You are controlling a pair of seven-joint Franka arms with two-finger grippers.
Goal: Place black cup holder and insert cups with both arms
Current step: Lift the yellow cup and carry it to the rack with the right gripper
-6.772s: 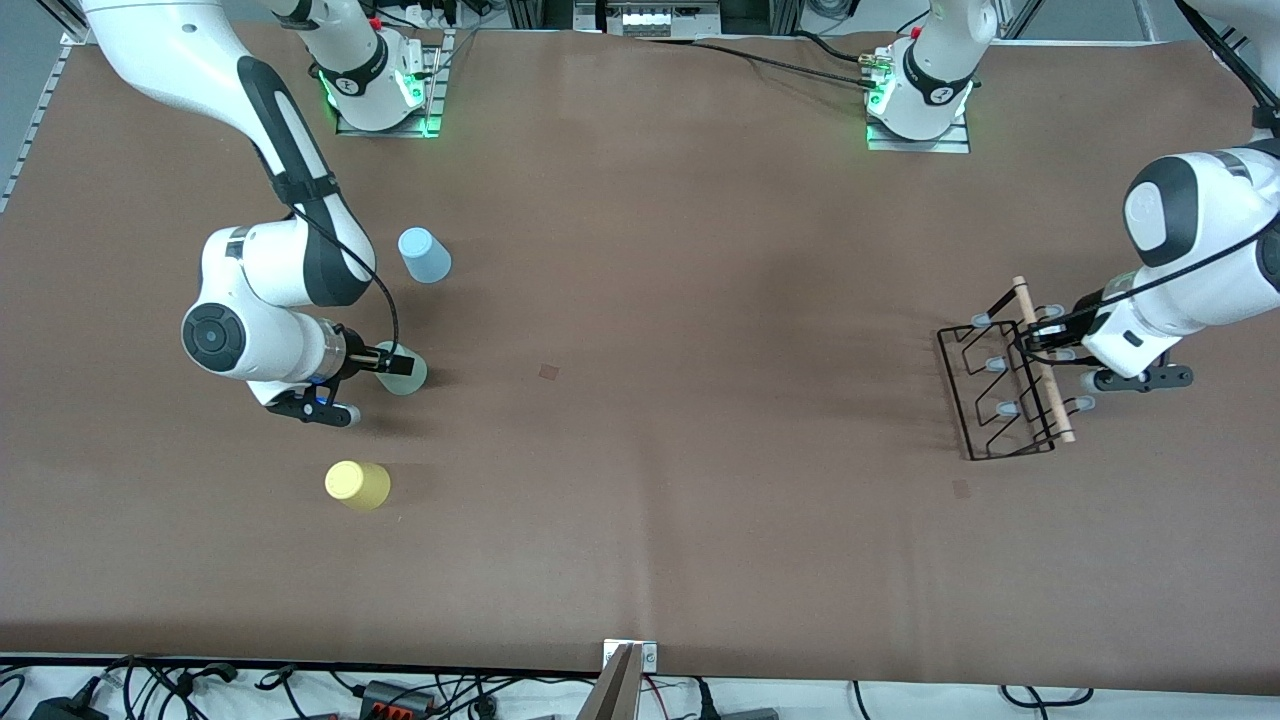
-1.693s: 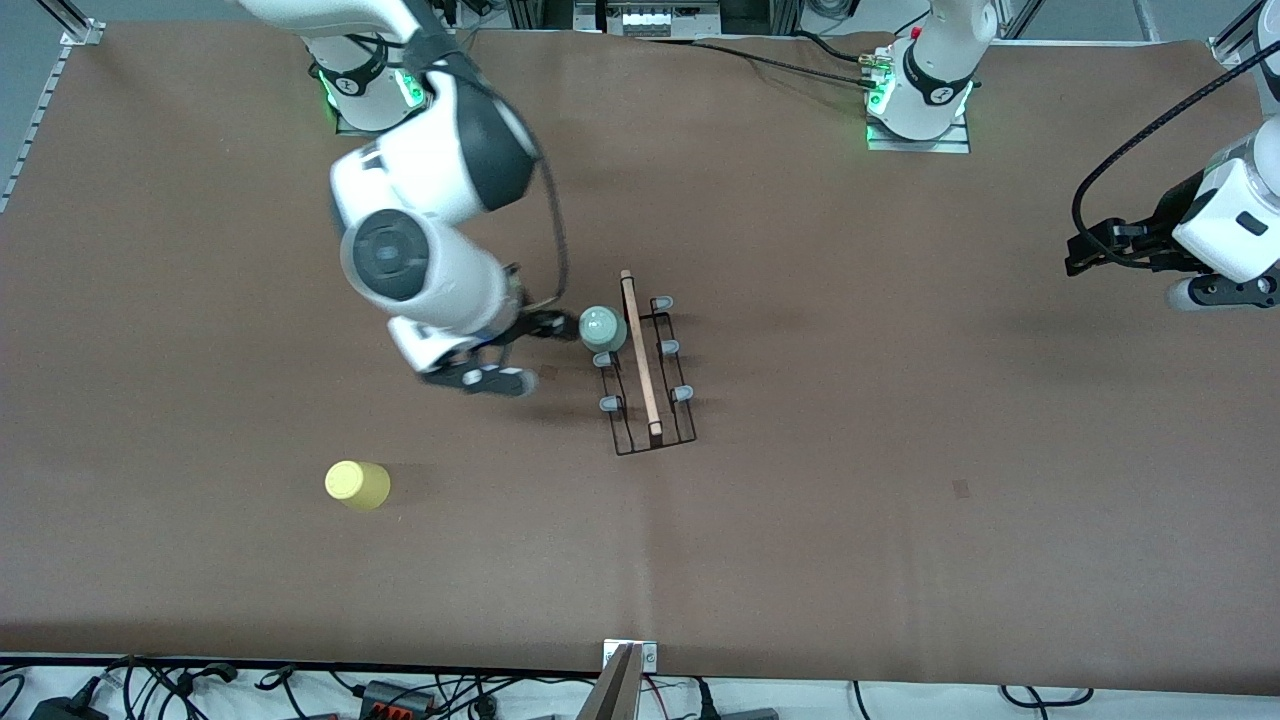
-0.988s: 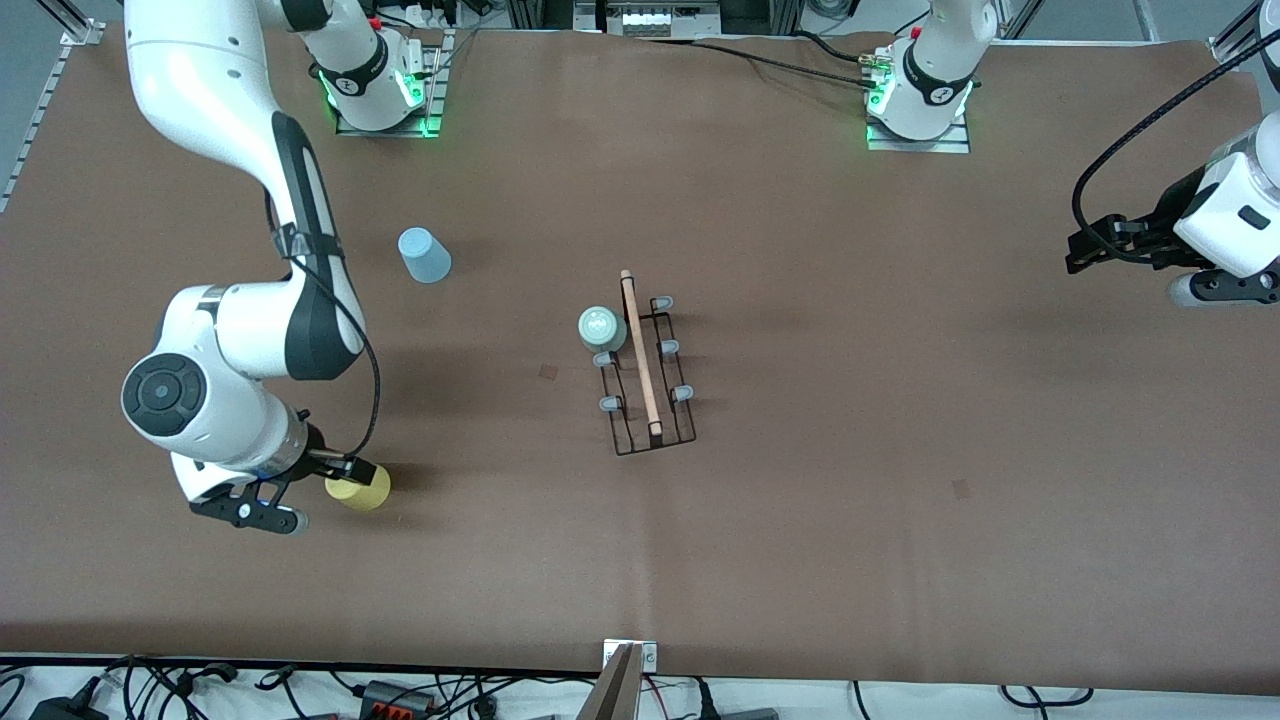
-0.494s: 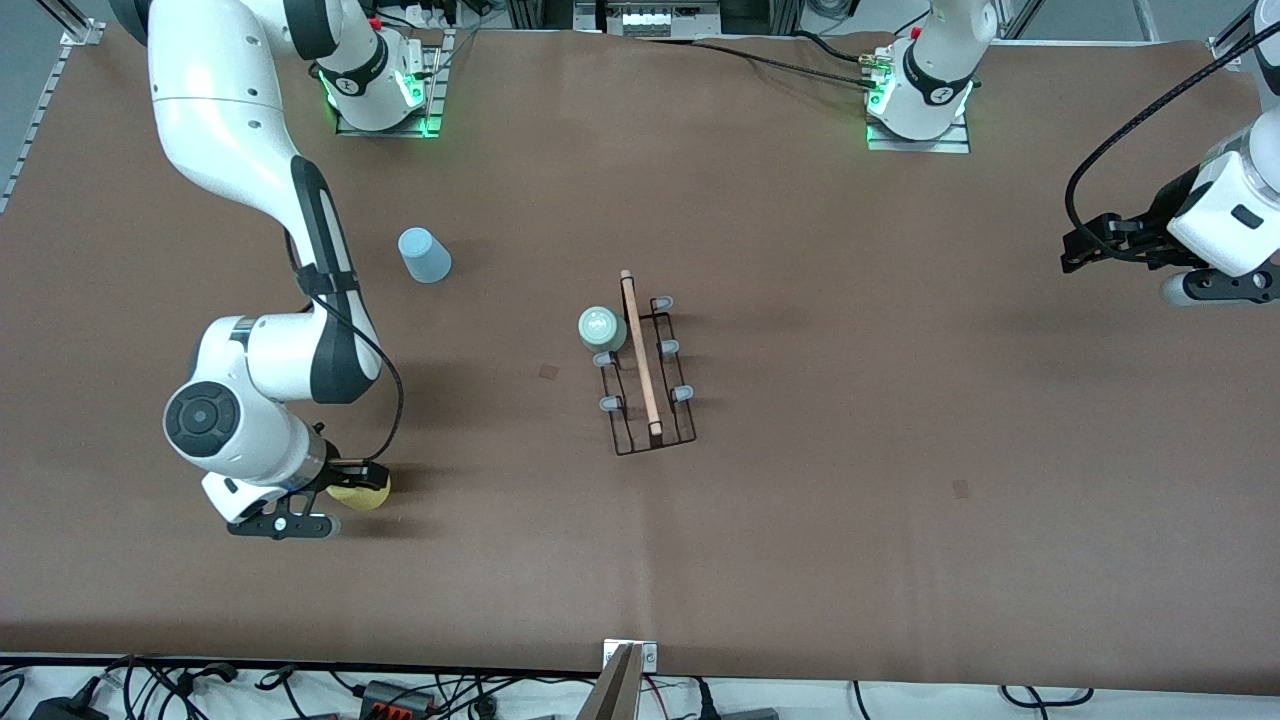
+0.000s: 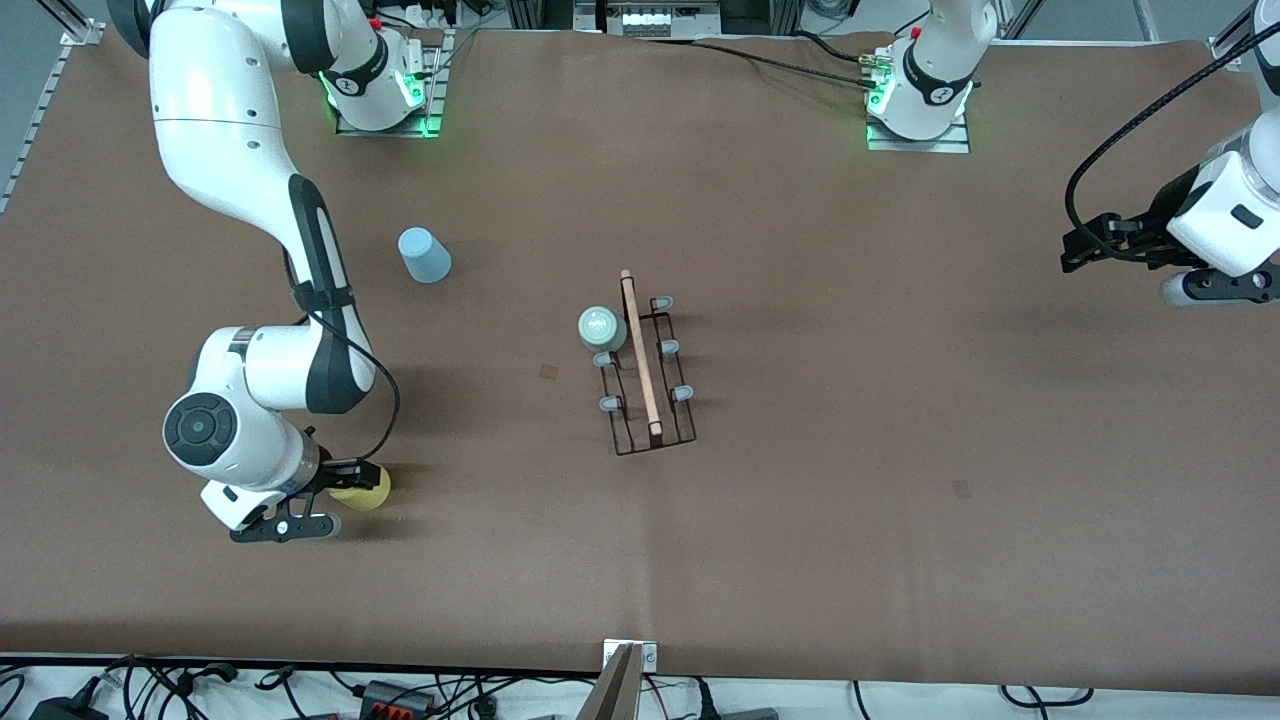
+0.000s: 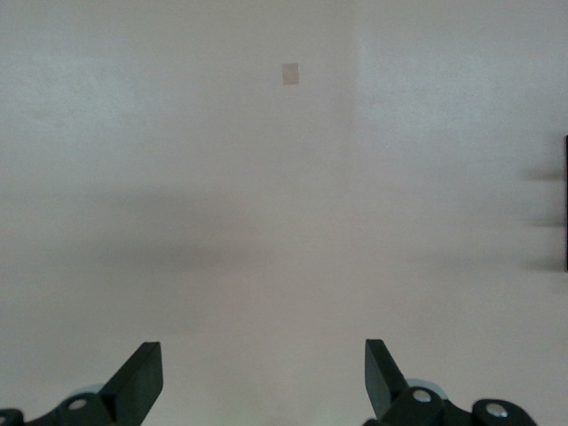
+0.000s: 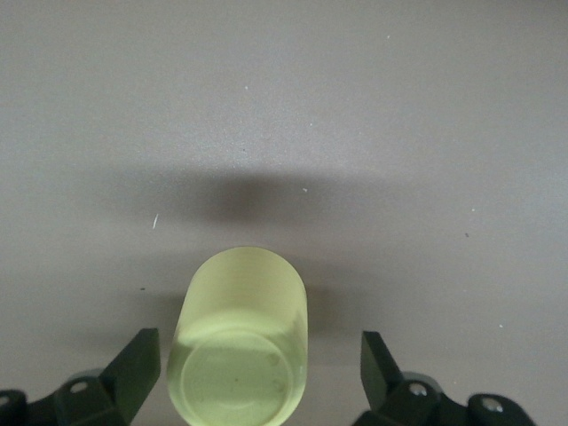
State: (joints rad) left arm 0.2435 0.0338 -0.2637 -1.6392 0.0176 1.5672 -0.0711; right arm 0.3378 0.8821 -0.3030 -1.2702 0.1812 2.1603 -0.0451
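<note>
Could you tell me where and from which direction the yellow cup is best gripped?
Grip the yellow cup across its smooth side walls, coming in from above. It lies on its side, and the open right gripper already straddles it that way.

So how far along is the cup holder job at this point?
Done: the black cup holder stands mid-table, with the grey-green cup on one of its pegs. In hand: the right gripper is open around the yellow cup, not yet shut on it. Left: the yellow cup and the light blue cup, which sits on the table. The left gripper waits open at its end of the table.
</note>
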